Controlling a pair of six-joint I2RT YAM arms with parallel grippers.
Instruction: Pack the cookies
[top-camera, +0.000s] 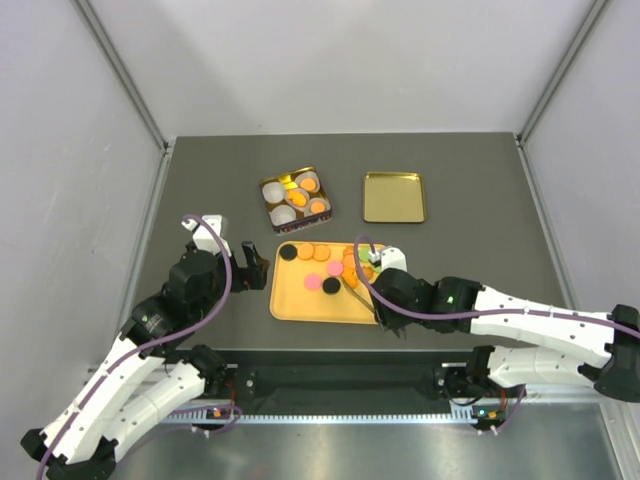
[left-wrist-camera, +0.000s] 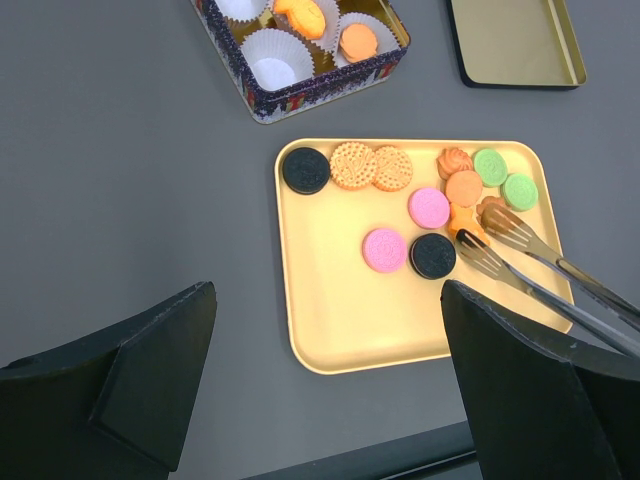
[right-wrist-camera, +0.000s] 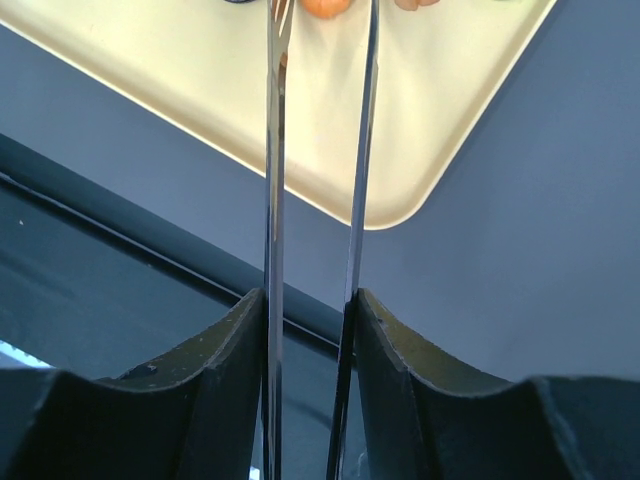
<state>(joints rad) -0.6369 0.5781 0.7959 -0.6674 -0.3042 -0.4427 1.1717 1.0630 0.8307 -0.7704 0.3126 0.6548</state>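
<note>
Cookies (left-wrist-camera: 429, 207) on the yellow tray (left-wrist-camera: 340, 320): I count two black, two pink, two green and at least five orange, some partly hidden by the tongs (left-wrist-camera: 487, 260). Beyond it on the surface (left-wrist-camera: 130, 180), a tin (left-wrist-camera: 300, 95) holds white paper cups (left-wrist-camera: 275, 62), three with an orange cookie each, beside a gold lid (left-wrist-camera: 510, 40). My right fingers (right-wrist-camera: 225, 380) clamp the tongs, whose tips are slightly parted at an orange cookie; my left fingers (left-wrist-camera: 150, 370) are spread wide, holding nothing.
</note>
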